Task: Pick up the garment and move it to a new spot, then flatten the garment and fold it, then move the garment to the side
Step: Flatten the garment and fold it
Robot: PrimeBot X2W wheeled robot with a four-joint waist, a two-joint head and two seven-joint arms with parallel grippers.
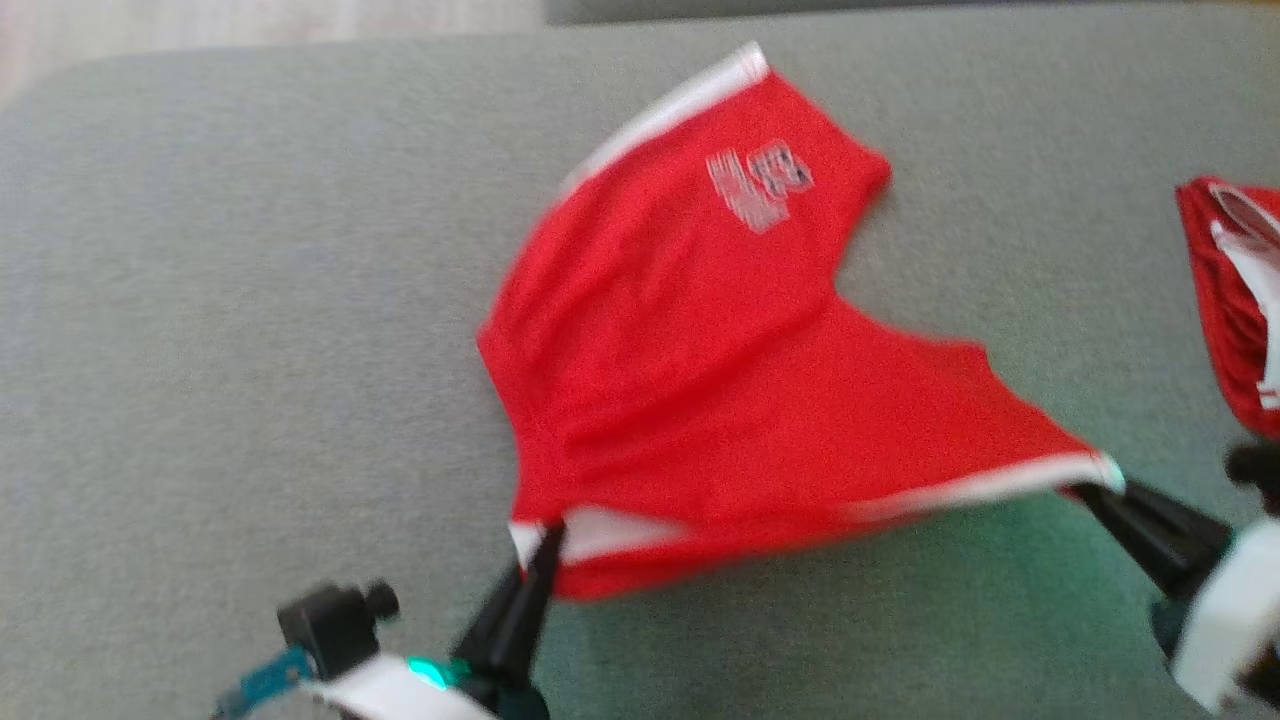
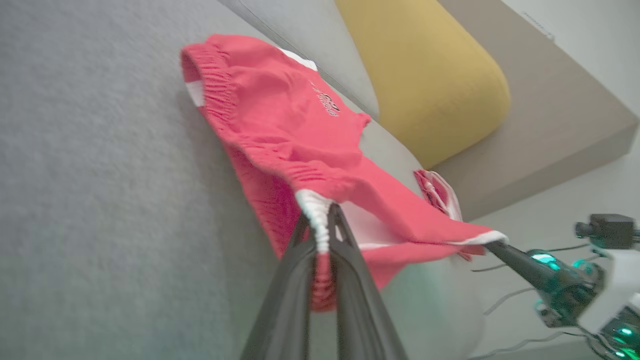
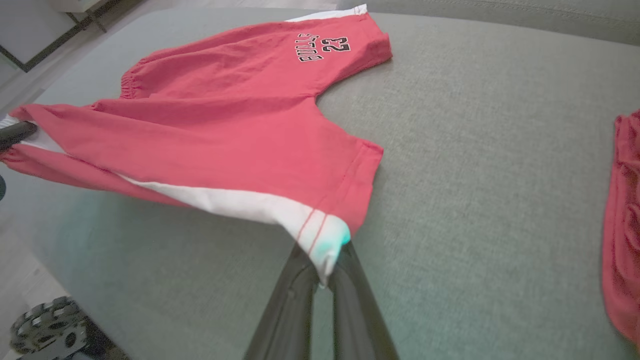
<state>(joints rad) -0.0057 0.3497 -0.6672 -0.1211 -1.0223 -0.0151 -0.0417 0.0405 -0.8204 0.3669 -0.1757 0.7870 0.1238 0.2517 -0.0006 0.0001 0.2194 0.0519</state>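
The red shorts (image 1: 700, 380) lie mid-seat on the grey sofa cushion (image 1: 250, 300), near side raised toward its front edge. The left gripper (image 1: 545, 540) pinches the waistband corner and the right gripper (image 1: 1095, 490) a hem corner — probably pulling the cloth taut for flattening

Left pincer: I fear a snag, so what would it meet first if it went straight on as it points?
The red shorts: the left pincer is shut on their waistband, so more cloth lies straight ahead; depth beyond is unclear.

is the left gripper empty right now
No, the left gripper is shut on the white-striped waistband edge of the red shorts, holding that corner up off the grey cushion.
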